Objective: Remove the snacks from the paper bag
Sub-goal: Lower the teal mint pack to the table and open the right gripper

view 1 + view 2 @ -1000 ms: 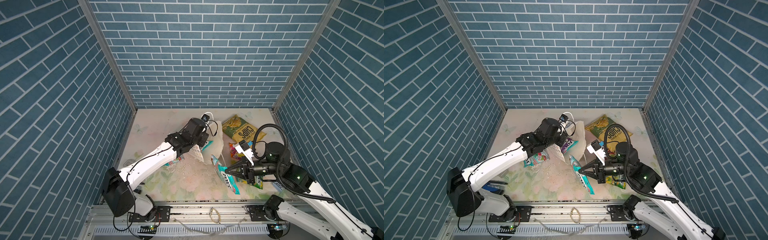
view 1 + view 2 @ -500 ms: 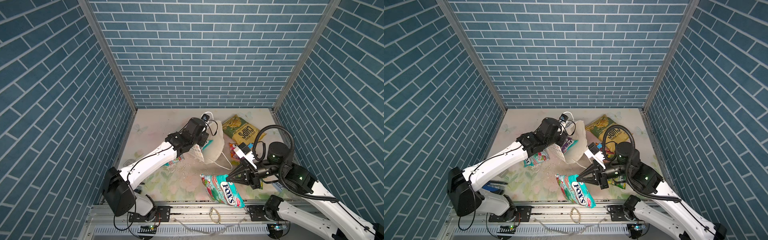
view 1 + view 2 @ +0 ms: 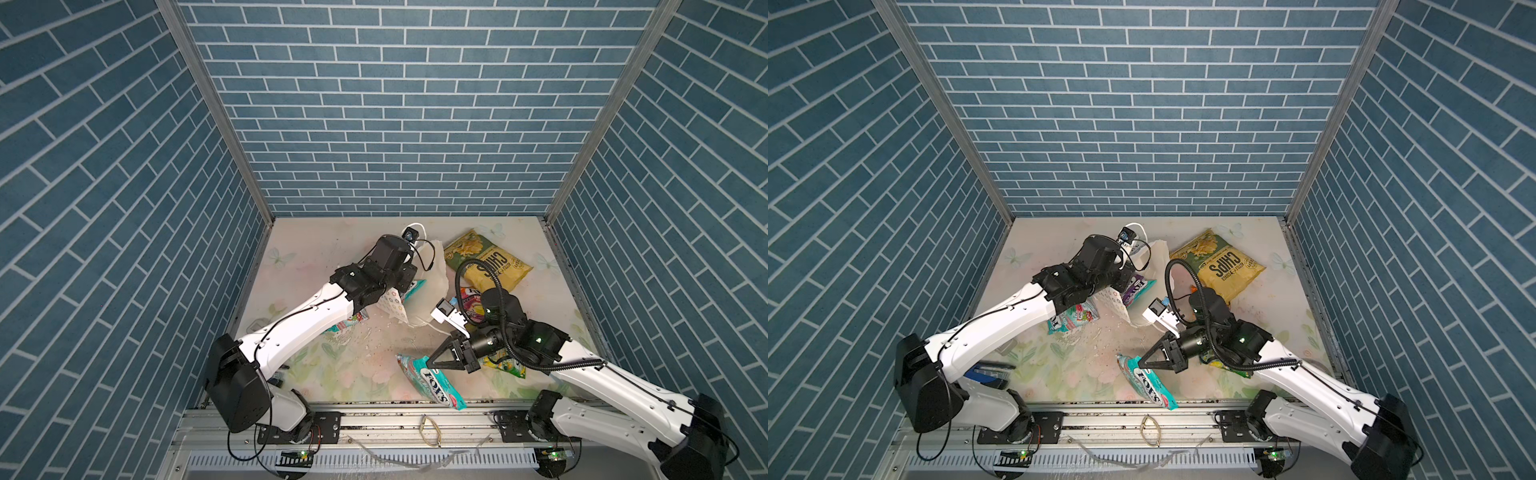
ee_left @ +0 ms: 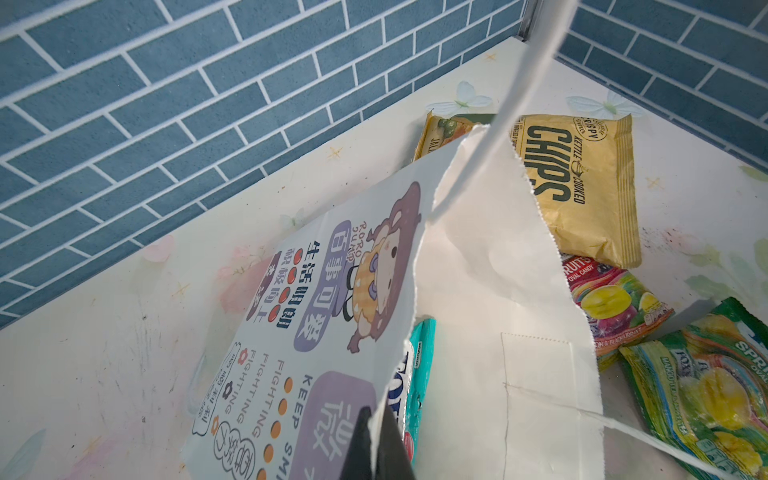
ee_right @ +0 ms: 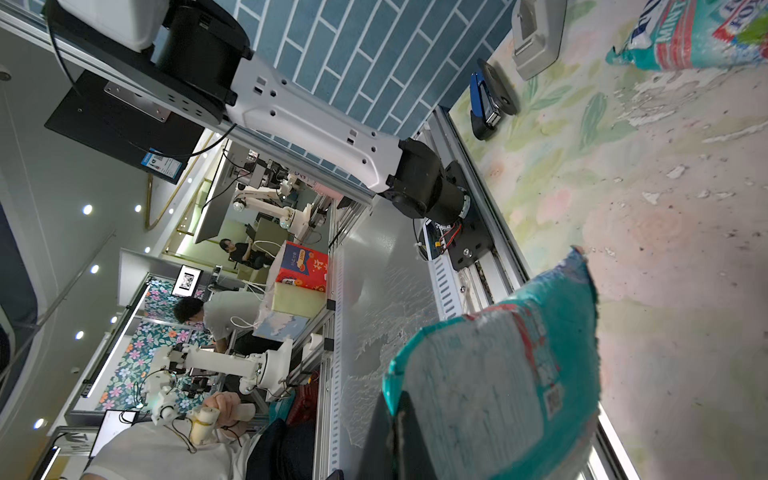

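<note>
Glossy teal pouch (image 3: pixel 430 382) swung frontward, flat, right end effector (image 3: pixel 432 363) pinching

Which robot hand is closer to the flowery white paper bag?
Left. The left gripper is shut on an edge of the white paper bag. The right gripper is apart from it, toward the front, shut on a teal FOX'S candy pouch.

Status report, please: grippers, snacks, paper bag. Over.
Left gripper shut on paper bag edge. Right gripper shut on teal FOX'S pouch, near front edge. Another teal pouch inside bag.
</note>
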`<state>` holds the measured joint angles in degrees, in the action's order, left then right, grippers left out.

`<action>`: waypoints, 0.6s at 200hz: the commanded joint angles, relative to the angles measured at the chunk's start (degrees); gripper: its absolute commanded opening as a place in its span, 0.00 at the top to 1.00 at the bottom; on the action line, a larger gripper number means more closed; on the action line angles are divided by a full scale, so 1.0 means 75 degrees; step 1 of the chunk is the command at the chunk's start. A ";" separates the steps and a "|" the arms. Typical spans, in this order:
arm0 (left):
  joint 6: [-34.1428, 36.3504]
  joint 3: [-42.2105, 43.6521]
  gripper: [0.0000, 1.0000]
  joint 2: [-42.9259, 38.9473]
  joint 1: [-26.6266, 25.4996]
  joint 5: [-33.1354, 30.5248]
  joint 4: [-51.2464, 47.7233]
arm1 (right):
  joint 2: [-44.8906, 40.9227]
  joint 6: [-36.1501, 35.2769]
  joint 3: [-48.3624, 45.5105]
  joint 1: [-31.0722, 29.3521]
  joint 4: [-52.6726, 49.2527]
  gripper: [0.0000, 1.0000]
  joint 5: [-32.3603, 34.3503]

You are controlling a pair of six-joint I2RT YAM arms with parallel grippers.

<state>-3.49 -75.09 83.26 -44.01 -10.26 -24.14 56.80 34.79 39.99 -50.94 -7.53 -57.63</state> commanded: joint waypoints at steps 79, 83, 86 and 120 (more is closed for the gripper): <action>0.0037 -0.0056 1.00 -0.0085 0.0102 0.0032 0.0066 | 0.2286 0.1825 -0.0780 -0.0019 0.5010 1.00 0.0102; 0.0032 -0.0052 1.00 -0.0095 0.0102 0.0032 0.0066 | 0.2378 0.1844 -0.0766 -0.0021 0.5062 1.00 0.0127; 0.0031 -0.0048 1.00 -0.0101 0.0110 0.0029 0.0066 | 0.2435 0.1851 -0.0747 -0.0019 0.5109 1.00 0.0143; 0.0032 0.0033 1.00 -0.0200 0.0146 0.0002 0.0050 | 0.2905 0.1571 -0.0703 0.0001 0.4728 1.00 0.0667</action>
<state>-3.46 -75.09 83.22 -43.72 -10.17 -24.12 77.56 46.72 33.87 -51.09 25.56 -55.35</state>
